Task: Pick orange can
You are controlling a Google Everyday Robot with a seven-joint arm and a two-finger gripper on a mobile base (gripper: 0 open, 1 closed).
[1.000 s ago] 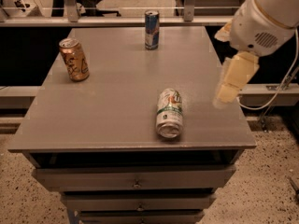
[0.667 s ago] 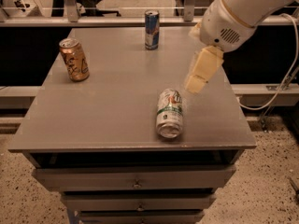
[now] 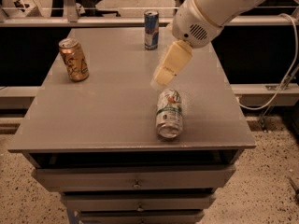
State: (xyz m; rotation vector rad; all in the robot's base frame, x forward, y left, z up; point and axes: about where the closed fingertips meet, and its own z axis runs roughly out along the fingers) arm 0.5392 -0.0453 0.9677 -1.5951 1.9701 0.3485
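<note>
Need to swing cream pincer (image 3: pixel 161 78) (fully open) from middle of grey surface (image 3: pixel 107 120) over to upright orange-copper metal can (image 3: pixel 73 59) near far-left corner; come in level, grab mid-body.

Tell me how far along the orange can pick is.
Done: nothing yet; the orange can stands upright and untouched on the table's left rear part. In hand: the gripper hangs over mid-table, just behind the lying white-and-green can, well apart from the orange can. Left: reach it, grasp, lift.
</note>
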